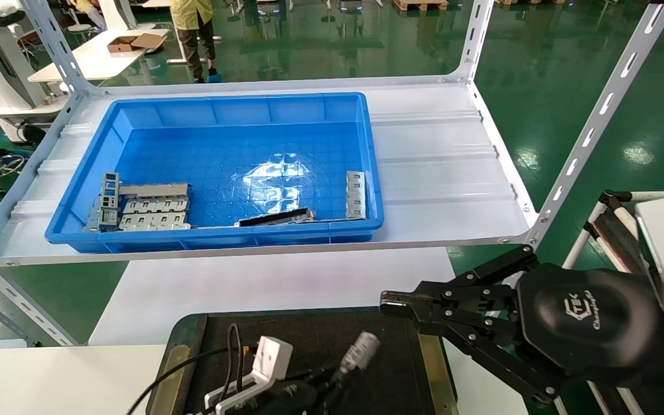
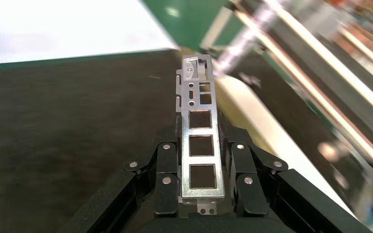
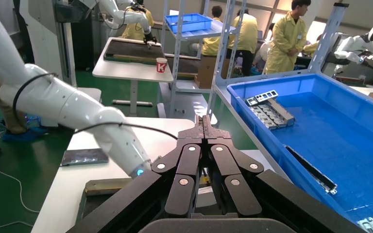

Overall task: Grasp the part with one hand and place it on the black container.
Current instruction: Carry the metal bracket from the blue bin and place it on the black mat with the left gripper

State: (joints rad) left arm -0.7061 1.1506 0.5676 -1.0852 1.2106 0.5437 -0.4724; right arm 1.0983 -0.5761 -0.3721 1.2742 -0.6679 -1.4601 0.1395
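In the head view, the left gripper sits low at the bottom centre of the frame over the black container, its wrist cable trailing to the lower left; we can see a blurred pale sliver of the part sticking up from it. The right gripper hovers at the lower right, just past the tray's right brass strip, holding nothing. The blue bin on the white shelf above has a cluster of grey pieces at its lower left and a dark bar along its near wall.

In the left wrist view, the part is a thin stamped metal strip with three square cut-outs, clamped at its lower end between the fingers, its free end pointing out over the container's matte surface. We judge it light, stiff and smooth-faced (so apt to slip or pivot if pinched by the tip alone); the grip across its narrow edges near one end looks sound. Whether it touches the tray yet, we cannot tell.

In the right wrist view, the right gripper has its fingertips pressed together on nothing, aimed toward the bin, with the white left arm at the left of the frame.
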